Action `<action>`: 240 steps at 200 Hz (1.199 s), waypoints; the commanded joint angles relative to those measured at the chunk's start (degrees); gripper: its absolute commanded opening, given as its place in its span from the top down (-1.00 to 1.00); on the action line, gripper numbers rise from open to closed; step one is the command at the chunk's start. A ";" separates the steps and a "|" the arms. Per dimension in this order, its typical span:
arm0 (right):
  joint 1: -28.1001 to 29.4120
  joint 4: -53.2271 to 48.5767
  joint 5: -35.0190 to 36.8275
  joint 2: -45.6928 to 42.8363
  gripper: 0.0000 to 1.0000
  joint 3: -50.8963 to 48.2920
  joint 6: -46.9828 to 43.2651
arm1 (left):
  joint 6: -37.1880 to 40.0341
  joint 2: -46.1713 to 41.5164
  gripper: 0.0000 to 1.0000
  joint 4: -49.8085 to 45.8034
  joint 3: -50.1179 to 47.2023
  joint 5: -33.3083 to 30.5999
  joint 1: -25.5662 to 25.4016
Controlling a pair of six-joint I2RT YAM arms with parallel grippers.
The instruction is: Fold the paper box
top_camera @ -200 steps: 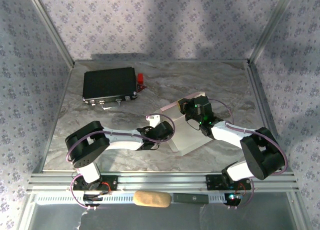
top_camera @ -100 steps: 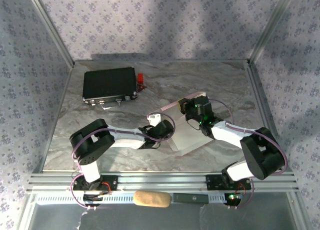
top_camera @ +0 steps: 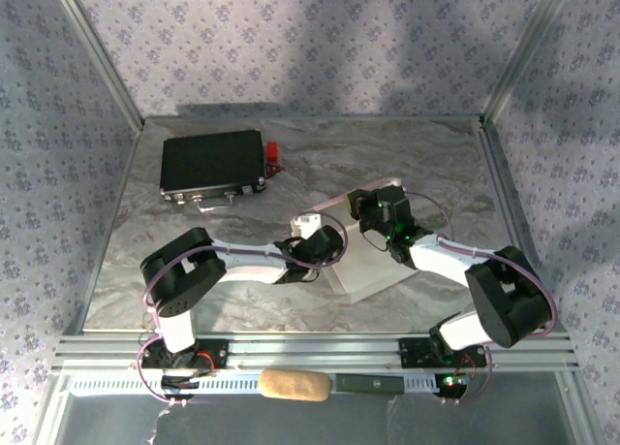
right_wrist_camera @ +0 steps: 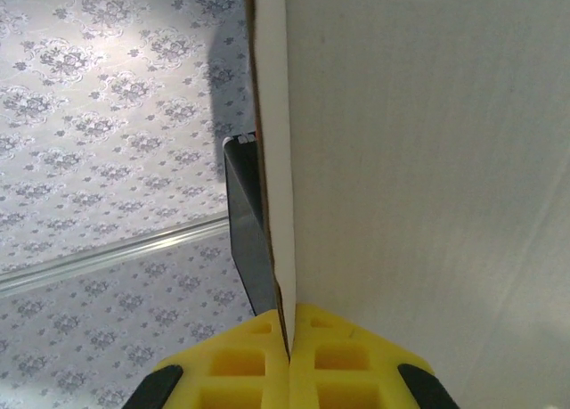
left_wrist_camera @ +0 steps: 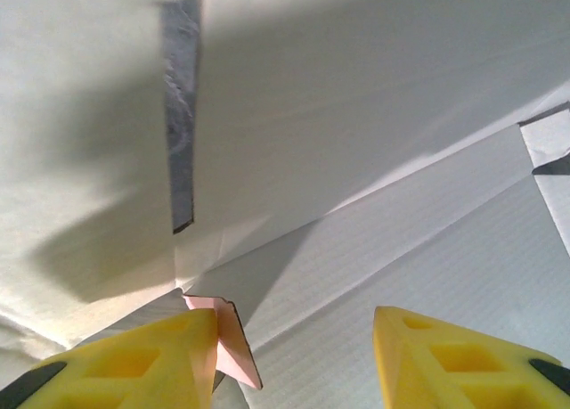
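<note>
The paper box [top_camera: 373, 269] lies on the marble worktop [top_camera: 446, 164], right of centre and between the 2 arms. It is a pale, whitish sheet, with a thin pink edge at its far side. In the left wrist view its inside [left_wrist_camera: 374, 142] is white with faint ribbing, creased into angled panels, cut by 1 narrow dark slit [left_wrist_camera: 181, 115], and a small pink flap corner [left_wrist_camera: 233, 342] turns up. The left gripper [left_wrist_camera: 294, 338] has its yellow fingers spread, the pink corner touching 1 finger's inner side. The right gripper [right_wrist_camera: 288, 338] is pressed together, pinching an upright edge of the box. A black case [top_camera: 213, 164] sits well apart at far left.
</note>
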 commanded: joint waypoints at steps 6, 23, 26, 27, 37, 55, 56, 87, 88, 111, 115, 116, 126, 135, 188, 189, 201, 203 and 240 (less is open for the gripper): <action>0.43 -1.32 -0.76 -0.39 1.00 -0.91 0.94 | 1.11 2.00 0.02 1.58 2.77 1.70 0.06; 0.51 -1.26 -0.72 -0.35 1.00 -0.93 1.10 | 1.31 2.61 0.03 1.35 3.31 1.95 0.06; 0.57 -1.33 -0.72 -0.35 1.00 -0.97 1.11 | 1.34 2.76 0.02 1.19 3.52 1.96 0.06; 0.58 -1.29 -0.72 -0.33 1.00 -0.97 1.13 | 1.37 2.79 0.02 1.12 3.56 1.96 0.06; 0.69 -1.32 -0.58 -0.44 1.00 -0.97 1.18 | 1.72 3.20 0.02 1.21 3.97 1.99 0.06; 0.91 -1.35 -0.28 -0.53 1.00 -1.32 1.24 | 2.09 3.86 0.03 0.50 5.01 2.21 0.04; 0.92 -1.39 -0.23 -0.55 1.00 -1.32 1.28 | 2.10 3.87 0.03 0.39 5.09 2.22 0.05; 0.51 -1.37 -0.09 -1.08 1.00 -1.68 1.15 | 2.79 2.10 0.04 -0.33 4.26 0.73 -0.61; 0.46 -1.35 -0.05 -1.09 1.00 -1.68 1.15 | 2.93 1.98 0.04 -0.43 4.19 0.47 -0.67; -0.59 1.04 -0.94 -1.14 1.00 -2.42 0.55 | 7.73 -6.48 -0.01 -5.74 3.85 -5.44 -2.61; -0.78 1.64 -1.12 -1.03 1.00 -2.57 0.53 | 8.55 -8.26 -0.03 -6.87 3.81 -6.01 -2.73; -0.85 1.78 -1.23 -1.02 1.00 -2.65 0.53 | 8.89 -8.65 -0.03 -6.99 3.79 -6.11 -2.74; -1.30 3.13 -1.92 -0.83 1.00 -2.57 0.08 | 11.08 -12.91 -0.05 -9.07 2.92 -6.68 -2.54; -1.61 4.34 -2.95 -0.44 1.00 -2.34 -0.33 | 12.87 -16.78 -0.06 -10.05 1.24 -6.73 -2.05; 0.03 5.73 -4.95 3.77 1.00 2.15 -1.02 | 24.15 -40.53 0.04 -14.81 -13.14 -2.72 8.08; 0.13 5.89 -4.94 3.89 1.00 2.21 -1.04 | 24.20 -40.74 0.05 -14.74 -13.57 -2.14 8.38; 1.19 7.74 -4.85 5.62 1.00 3.33 -0.96 | 24.63 -44.64 0.13 -12.65 -18.41 6.41 16.25; 1.31 8.03 -4.85 5.86 1.00 3.53 -0.86 | 24.79 -45.10 0.14 -12.27 -19.22 7.97 17.51; 4.08 10.94 -5.48 9.71 1.00 8.10 -1.92 | 29.51 -48.03 0.32 -4.73 -27.06 21.27 28.17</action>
